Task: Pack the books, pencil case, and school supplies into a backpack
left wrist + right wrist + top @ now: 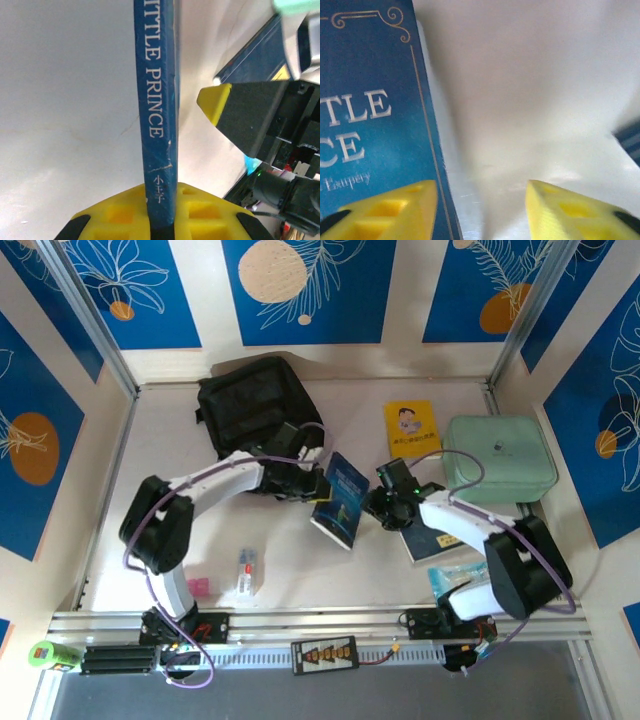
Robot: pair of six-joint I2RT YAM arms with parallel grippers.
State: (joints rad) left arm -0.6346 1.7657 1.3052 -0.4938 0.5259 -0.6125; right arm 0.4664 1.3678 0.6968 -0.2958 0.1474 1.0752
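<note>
The black backpack (pixel 250 400) lies at the far left of the table. From above I cannot tell whether its mouth is open, and nothing can be seen inside it, so packing looks barely begun.

The mint-green case (pixel 497 462) sits at the far right, well apart from the bag. The yellow book (pixel 412 428) lies flat just beside the case.

The blue Little Prince paperback (pixel 338 502) is lifted on edge between the arms. The left gripper (pixel 160 212) is pinched on the foot of its spine. The right gripper (pixel 482 200) has its fingers spread, with the cover just beside one finger and not clamped.

A dark book (pixel 425 545) lies flat under the right arm, near a cyan packet (pixel 452 578). A small glue tube (pixel 246 572) and a pink eraser (pixel 198 587) wait near the left base.

By my reckoning every item remains to be loaded, and the held paperback is likely the first.
</note>
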